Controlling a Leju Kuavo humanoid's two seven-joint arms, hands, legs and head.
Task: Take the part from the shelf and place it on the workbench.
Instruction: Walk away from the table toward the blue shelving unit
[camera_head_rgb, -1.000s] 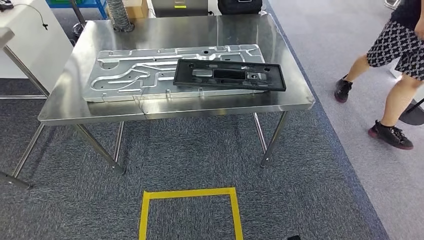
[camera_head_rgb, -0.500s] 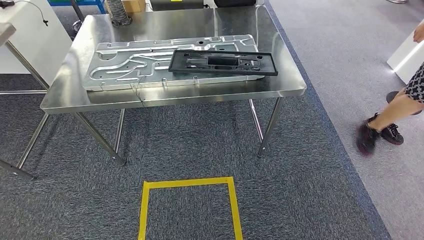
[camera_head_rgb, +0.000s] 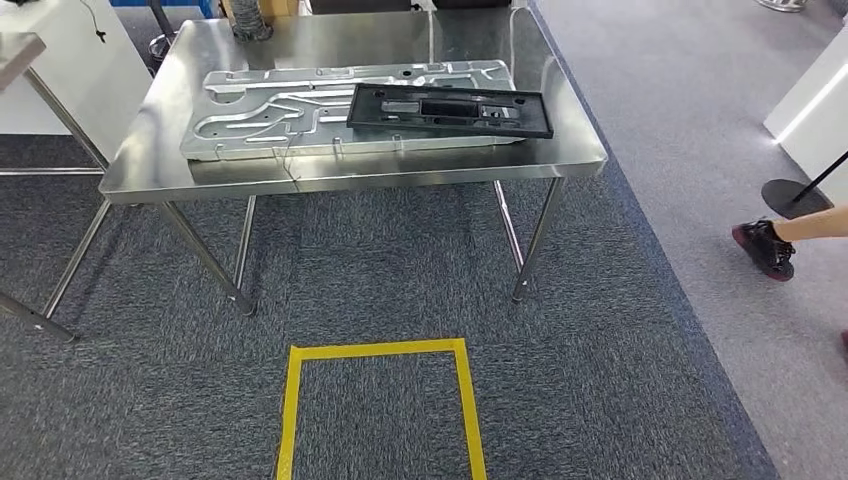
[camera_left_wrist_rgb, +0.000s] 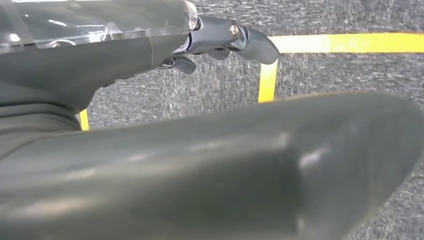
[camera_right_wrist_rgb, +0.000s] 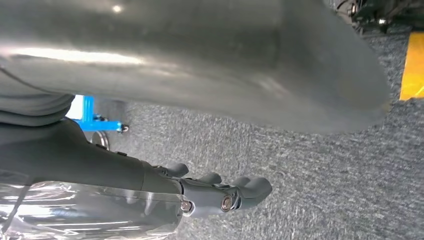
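A long black plastic part lies flat on a large silver stamped plate, toward that plate's right end. Both rest on the steel workbench ahead of me. My left hand hangs over the grey carpet beside yellow tape, its thumb and dark fingers apart, holding nothing. My right hand also hangs above the carpet, its fingers loosely extended and empty. Both hands are far from the bench.
A yellow tape square marks the carpet just before me. A person's shoe and a black stand base are at the right. A white cabinet stands left of the bench. A blue wheeled frame stands behind me.
The camera has shifted, so the bench sits higher and more square in view. The person has walked off to the right; just a shoe and lower leg remain.
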